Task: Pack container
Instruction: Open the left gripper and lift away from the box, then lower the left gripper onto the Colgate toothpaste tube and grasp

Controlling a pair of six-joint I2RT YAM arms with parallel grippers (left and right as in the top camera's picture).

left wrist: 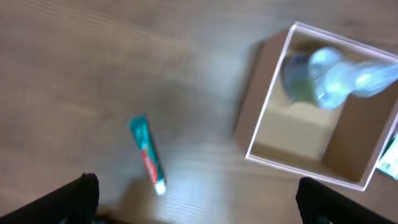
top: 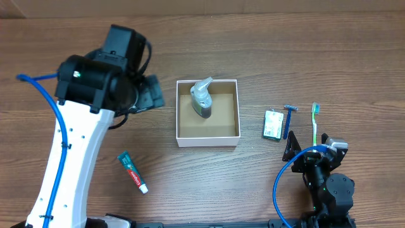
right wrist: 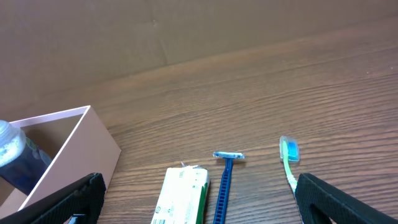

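Closest to your overhead view is the left arm (top: 73, 145), its white link looming large over the bench (top: 285, 50). Your left tool (top: 149, 94) hangs just left of the container (top: 207, 142), fingers spread wide and holding nothing; its wrist view is blurred. The container sits at mid-bench, open side up, with a pump bottle (top: 202, 100) in its far half. A toothpaste tube (top: 133, 172) lies alone on the bench, left of the container and nearer you. To the container's right lie a green packet (top: 273, 125), a blue razor (top: 288, 120) just beside it, and a green toothbrush (top: 314, 123) a little further right. Your right tool (top: 311, 147) sits near those three, also spread wide and empty.
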